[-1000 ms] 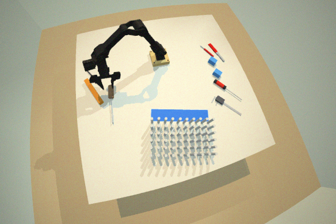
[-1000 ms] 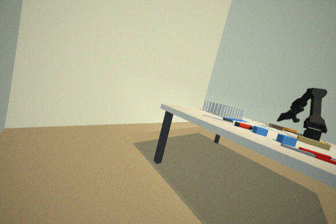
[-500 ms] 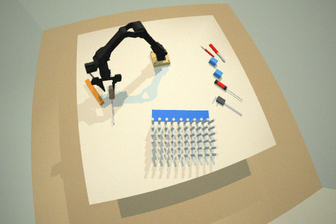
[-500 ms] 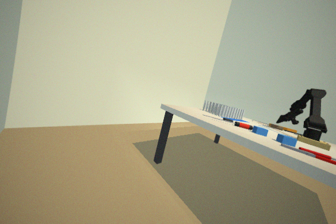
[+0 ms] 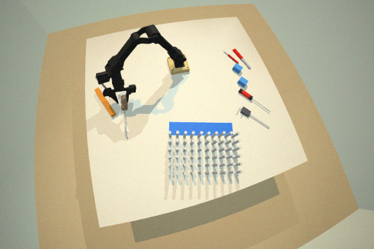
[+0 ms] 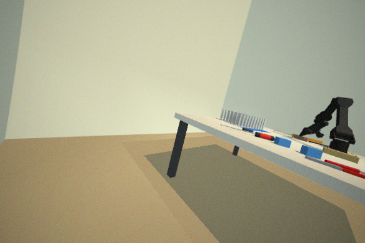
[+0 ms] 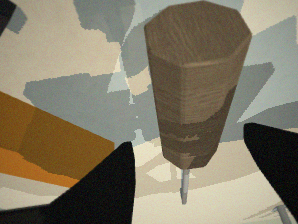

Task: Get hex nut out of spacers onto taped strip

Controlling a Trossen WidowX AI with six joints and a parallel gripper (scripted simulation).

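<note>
A tool with a brown wooden handle [image 5: 123, 102] [image 7: 195, 90] and a thin metal shaft [image 5: 125, 125] [image 7: 184, 187] lies on the table at the left. My gripper [image 5: 121, 97] [image 7: 187, 140] [image 6: 307, 132] is low over it. The fingers stand open on either side of the handle with gaps on both sides. The field of standing metal spacers [image 5: 205, 157] [image 6: 242, 119] is to the right and nearer the front, with the blue taped strip [image 5: 200, 127] along its far edge. The hex nut is hidden among the spacers.
An orange bar [image 5: 104, 102] [image 7: 45, 140] lies just left of the gripper. At the right lie two blue cubes [image 5: 237, 68] [image 5: 243, 82], three red-handled tools [image 5: 238, 54] [image 5: 246, 94] and a grey-headed tool [image 5: 246, 111]. The arm's base [image 5: 178, 65] is at the back.
</note>
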